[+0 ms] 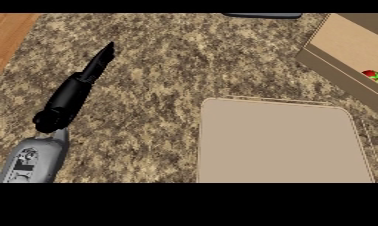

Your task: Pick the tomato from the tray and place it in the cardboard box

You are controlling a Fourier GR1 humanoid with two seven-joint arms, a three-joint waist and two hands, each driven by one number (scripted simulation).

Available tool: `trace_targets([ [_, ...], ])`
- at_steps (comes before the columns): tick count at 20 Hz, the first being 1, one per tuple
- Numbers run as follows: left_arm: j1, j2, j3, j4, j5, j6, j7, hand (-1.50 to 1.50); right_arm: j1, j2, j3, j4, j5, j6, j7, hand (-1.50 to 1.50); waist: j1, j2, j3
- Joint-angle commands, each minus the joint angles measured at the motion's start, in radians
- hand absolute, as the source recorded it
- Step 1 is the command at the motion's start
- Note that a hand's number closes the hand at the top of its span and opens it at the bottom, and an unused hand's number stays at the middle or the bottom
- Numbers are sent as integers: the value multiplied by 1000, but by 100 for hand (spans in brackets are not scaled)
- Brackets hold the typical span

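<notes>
Head view, steep look down on the desk [162,60], speckled brown stone.

Left hand [80,84]: black, at the view's left, above its grey forearm [33,160], which comes in from the lower left corner. Hand released: fingers [103,59] straight and held together, pointing up and a little right, seen edge-on. Nothing in it. Whether it touches the desk or hangs above it, cannot tell.

Tomato [369,73]: small red shape with a bit of green beside it, inside the cardboard box [343,45]. It lies close to the long wall that faces the tray, right at the view's right edge, which cuts part of it off.

Tomato relative to hand: well apart, nearly the whole width of the view between them. Tomato lies to the right of the hand, roughly level with the hand's middle.

Cardboard box: upper right, open top, set at an angle to the tray, partly out of view.

Tray [280,145]: flat, beige, rounded corners, thin raised rim. Lower centre to right, just below the box; whether the two touch near the right edge, cannot tell. A broad stretch of desk separates it from the hand.

Other: wood strip [13,30] at upper left beside the stone; dark object [262,15] at the top edge, mostly cut off.
</notes>
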Motion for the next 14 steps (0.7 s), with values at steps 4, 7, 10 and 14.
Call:
trace_targets([
  [4, -8, -11, 0, 13, -5, 10, 7, 0, -102, 32, -347, 145, -341, 83, 2, -150, -16, -3, 2],
  [7, -33, -24, -7, 23, -21, 26, 8, 0, -120, -31, -445, 224, -433, 136, 82, -150, -20, 7, 2],
  [10, -38, -22, -3, 16, -5, 12, 18, 0, -115, -70, -506, 259, -492, 96, 162, -150, -2, 12, 2],
  [14, -26, -13, 0, -4, 5, -6, 6, 0, -61, -95, -545, 248, -535, 44, 176, -150, 18, 18, 4],
])
